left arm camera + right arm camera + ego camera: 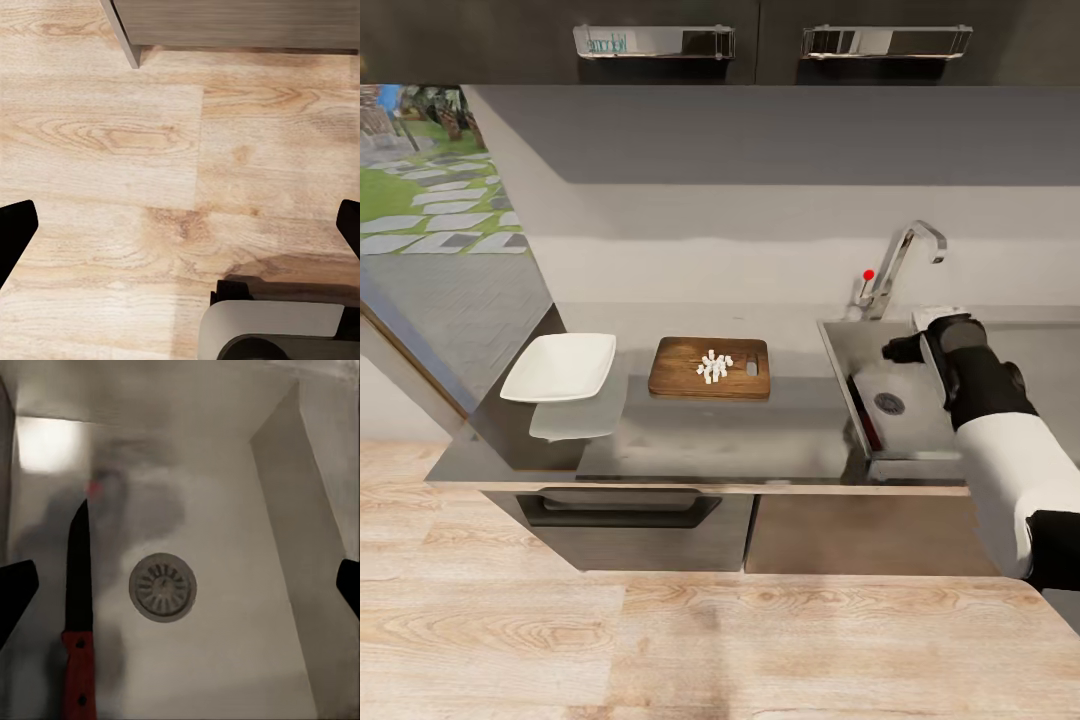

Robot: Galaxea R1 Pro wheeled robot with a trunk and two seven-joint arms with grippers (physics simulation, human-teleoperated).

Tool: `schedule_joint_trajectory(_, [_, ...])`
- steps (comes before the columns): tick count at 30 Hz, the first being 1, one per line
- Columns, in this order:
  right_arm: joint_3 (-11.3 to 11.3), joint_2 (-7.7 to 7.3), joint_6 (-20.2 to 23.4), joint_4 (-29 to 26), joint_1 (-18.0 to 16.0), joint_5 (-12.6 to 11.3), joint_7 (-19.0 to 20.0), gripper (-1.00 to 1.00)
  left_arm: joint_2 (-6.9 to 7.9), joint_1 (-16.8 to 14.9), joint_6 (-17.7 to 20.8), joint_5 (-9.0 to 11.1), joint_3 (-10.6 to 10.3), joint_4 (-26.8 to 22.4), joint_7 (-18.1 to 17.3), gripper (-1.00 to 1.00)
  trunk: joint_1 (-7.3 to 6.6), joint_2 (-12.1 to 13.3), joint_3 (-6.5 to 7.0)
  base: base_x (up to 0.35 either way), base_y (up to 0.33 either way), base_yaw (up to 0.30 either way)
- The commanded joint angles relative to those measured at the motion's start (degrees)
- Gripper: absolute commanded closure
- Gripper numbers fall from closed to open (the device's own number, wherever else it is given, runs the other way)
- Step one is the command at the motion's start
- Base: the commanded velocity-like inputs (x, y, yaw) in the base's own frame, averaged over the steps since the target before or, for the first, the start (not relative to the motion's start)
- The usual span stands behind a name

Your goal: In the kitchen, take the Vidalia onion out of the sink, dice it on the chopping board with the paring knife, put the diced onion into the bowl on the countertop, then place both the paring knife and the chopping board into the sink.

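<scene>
- Two of the task's steps are judged done: the onion is seen as a small heap of pale cubes on the chopping board, and the paring knife is lying flat on the floor of the sink, beside the round drain, its red handle nearest the wrist camera and its dark blade pointing away.
- Two steps are judged left: the diced onion is not yet in the bowl, which is seen empty, and the board is not yet in the sink.
- Board: resting on the countertop, between the bowl and the sink, near both; its slot handle is turned toward the sink.
- Right gripper: held over the basin, fingers spread wide and grasping nothing; the knife is seen apart from both fingertips.
- Left gripper: pointed at the wooden floor, fingers spread, nothing held.
- Surroundings: a curved tap with a red knob at the back of the sink; a dark drawer under the counter; handled cabinets above.
- Obstructions: none are seen between board and bowl; the knife takes up part of the basin floor, which may matter when the board is lowered in.
</scene>
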Motion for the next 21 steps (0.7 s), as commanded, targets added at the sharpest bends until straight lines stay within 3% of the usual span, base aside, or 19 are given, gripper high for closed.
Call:
schedule_joint_trajectory(1, [-0.06, -0.01, 1.47, -1.96, -0.02, 0.33, 0.34, -1.00, -0.01, -0.10, -0.32, 0.32, -0.09, 0.22, -0.14, -1.00, 0.02, -0.04, -0.06, 0.000, 0.000, 0.000])
schedule_joint_trajectory(3, [-0.04, -0.02, 4.15, -7.07, -0.02, 0.28, 0.43, -1.00, -0.01, -0.10, -0.32, 0.32, -0.09, 0.20, -0.14, -1.00, 0.02, -0.04, -0.06, 0.000, 0.000, 0.000])
schedule_joint_trajectory(6, [0.03, 0.02, 5.41, -9.77, -0.01, 0.21, 0.60, -1.00, -0.01, -0.10, -0.32, 0.32, -0.09, 0.20, -0.14, -1.00, 0.02, -0.04, -0.06, 0.000, 0.000, 0.000])
schedule_joint_trajectory(12, [0.11, 0.48, 5.79, -9.66, -0.02, 0.08, 1.08, -1.00, 0.06, -0.10, -0.32, 0.32, -0.08, 0.22, -0.14, -1.00, 0.02, -0.04, -0.06, 0.000, 0.000, 0.000])
schedule_joint_trajectory(18, [0.02, 2.31, 5.86, -8.91, -0.02, -0.43, 6.02, -1.00, 0.20, -0.10, -0.32, 0.32, -0.02, 0.20, -0.14, -1.00, 0.02, -0.04, -0.06, 0.000, 0.000, 0.000])
schedule_joint_trajectory(21, [0.11, 2.97, 5.93, -9.00, -0.02, -0.30, 6.69, -1.00, 0.27, -0.10, -0.32, 0.32, -0.01, 0.20, -0.14, -1.00, 0.02, -0.04, -0.06, 0.000, 0.000, 0.000])
